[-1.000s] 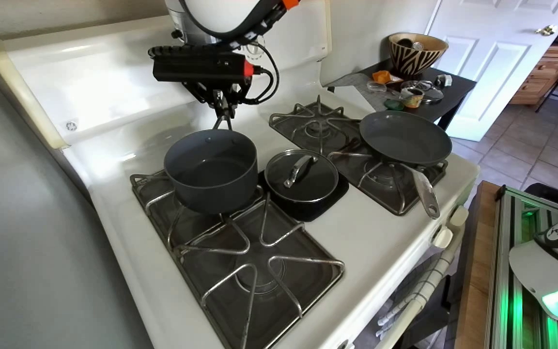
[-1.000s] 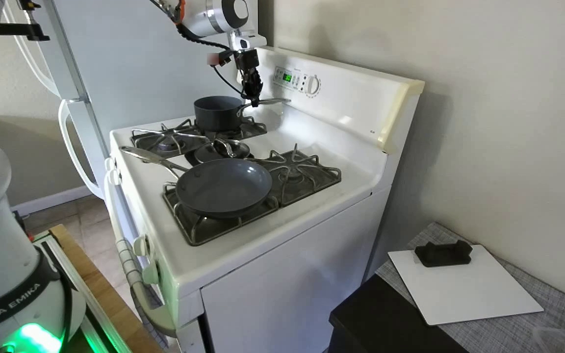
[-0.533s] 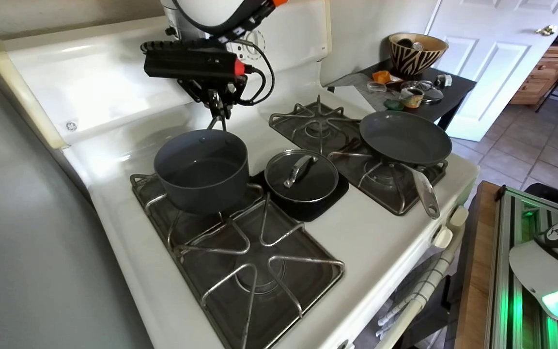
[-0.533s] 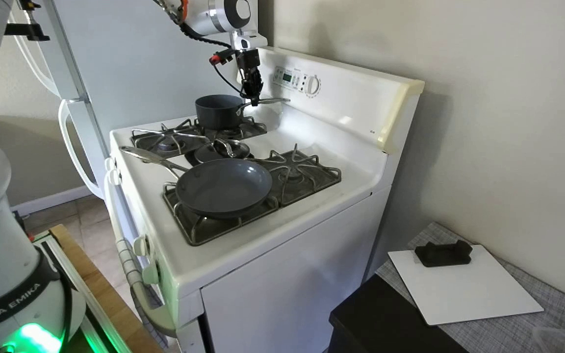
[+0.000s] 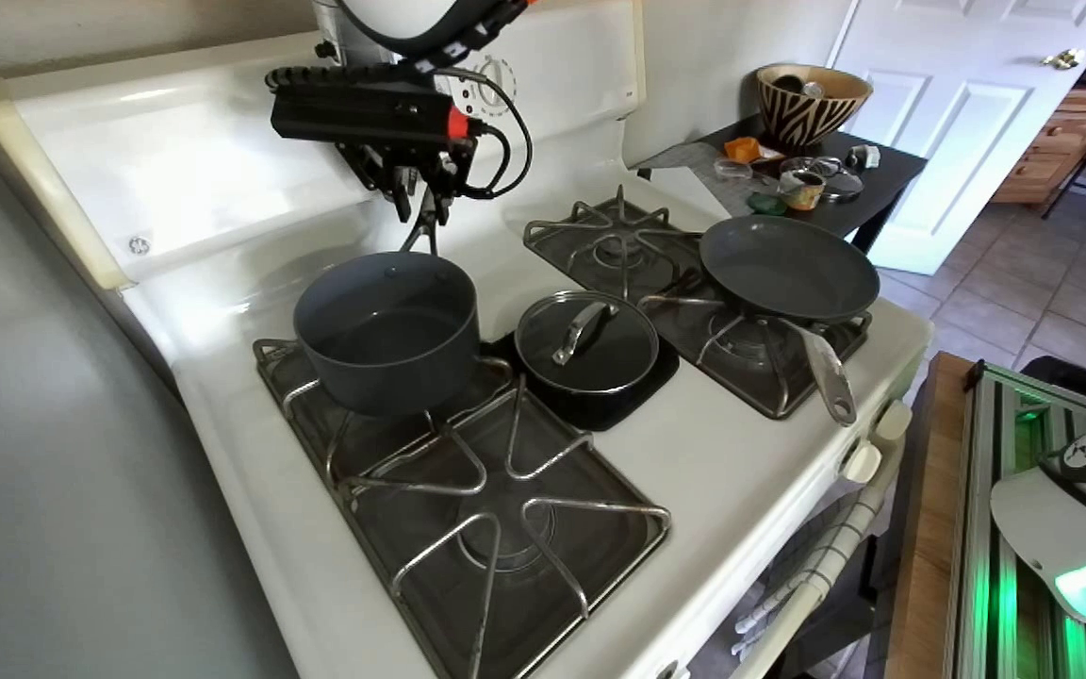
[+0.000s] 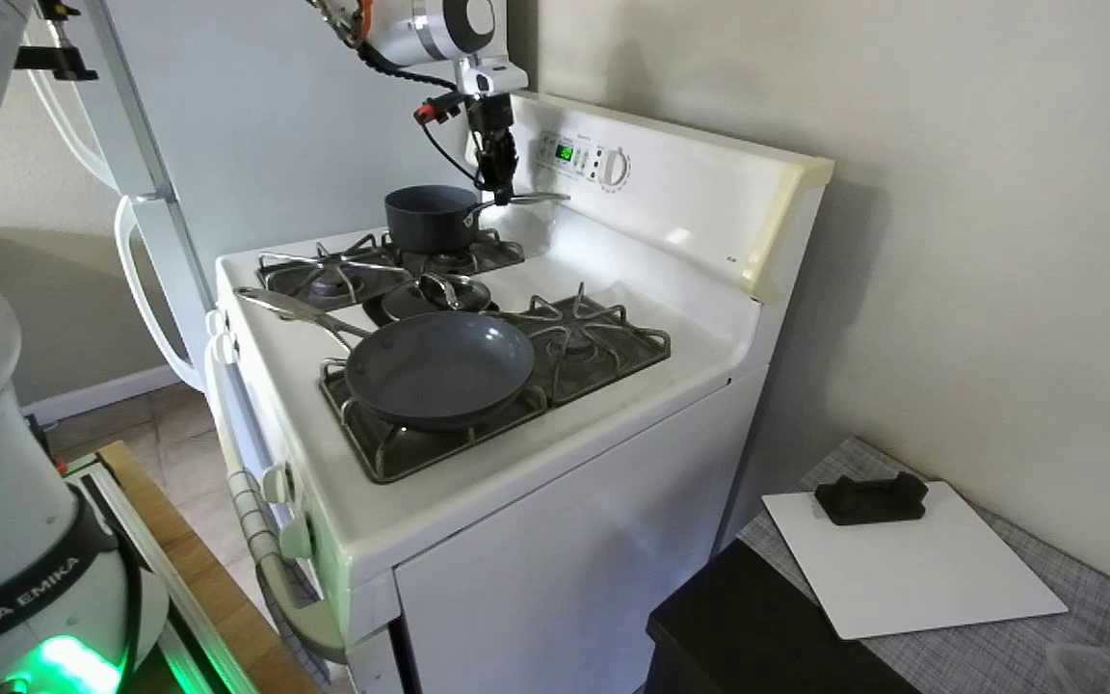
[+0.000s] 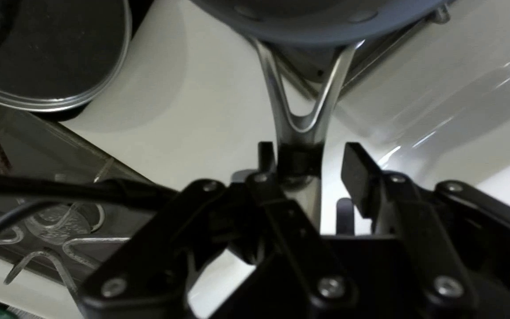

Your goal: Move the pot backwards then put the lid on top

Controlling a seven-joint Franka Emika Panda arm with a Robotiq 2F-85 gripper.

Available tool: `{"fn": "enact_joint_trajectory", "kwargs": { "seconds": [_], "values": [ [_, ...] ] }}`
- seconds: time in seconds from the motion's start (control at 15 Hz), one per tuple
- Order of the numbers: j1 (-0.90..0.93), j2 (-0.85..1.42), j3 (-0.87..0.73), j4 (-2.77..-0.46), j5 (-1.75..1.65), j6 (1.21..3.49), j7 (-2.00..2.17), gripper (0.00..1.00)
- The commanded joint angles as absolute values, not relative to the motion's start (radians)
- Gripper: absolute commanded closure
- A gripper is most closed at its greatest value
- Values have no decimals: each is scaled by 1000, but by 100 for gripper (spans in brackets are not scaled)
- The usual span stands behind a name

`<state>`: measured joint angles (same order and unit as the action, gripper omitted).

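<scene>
Pot [image 5: 387, 335] sitting slightly nearer the fridge [image 6: 304, 125], I'm holding the hand [image 7: 310, 164] spread astride its handle [image 7: 301, 137]. Lifting crookedly, I could be snagging it.

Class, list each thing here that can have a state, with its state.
Gripper: open, pot handle between its fingers
Pot: upright, uncovered
Lid: off the pot, right side up
Shallow pan: upright
Stove display: lit green
Towel: draped over the oven handle
Front knobs: settings unreadable
Door: looks open

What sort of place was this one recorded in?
Most likely a home kitchen: a white gas stove carries a deep pot and a flat pan, and a checked towel hangs at its front.
</scene>
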<state>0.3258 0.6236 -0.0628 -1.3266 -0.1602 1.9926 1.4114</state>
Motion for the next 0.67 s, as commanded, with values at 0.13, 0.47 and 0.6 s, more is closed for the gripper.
{"fn": "enact_joint_trajectory", "kwargs": {
  "seconds": [0.13, 0.47, 0.6],
  "values": [
    [309, 580, -37, -1344, -158, 2039, 1382, 16],
    [301, 494, -12, -1459, -194, 2135, 1192, 0],
    [290, 451, 5, -1528, -188, 2158, 1075, 0]
  ]
}}
